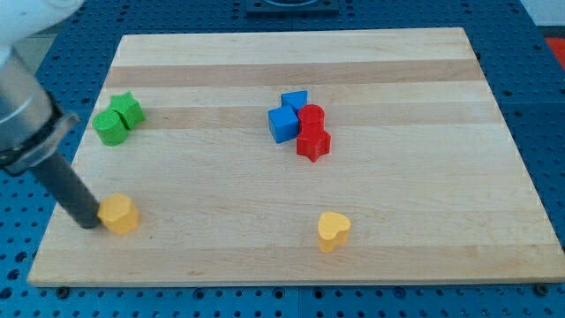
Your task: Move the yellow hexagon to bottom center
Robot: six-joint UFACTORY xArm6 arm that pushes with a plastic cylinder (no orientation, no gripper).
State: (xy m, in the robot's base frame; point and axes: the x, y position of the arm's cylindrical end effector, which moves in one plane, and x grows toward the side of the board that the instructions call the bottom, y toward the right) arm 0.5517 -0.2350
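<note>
The yellow hexagon (119, 213) lies near the board's lower left. My tip (91, 222) is at the end of the dark rod that comes in from the view's upper left, and it touches the hexagon's left side. A yellow heart (333, 230) lies at the lower middle-right of the board, well to the right of the hexagon.
Two green blocks, a round one (111, 127) and a star (128, 109), sit at the upper left. Two blue blocks (283, 124) (296, 100) and two red blocks (311, 116) (312, 142) cluster at the centre. The wooden board (424, 177) lies on a blue perforated table.
</note>
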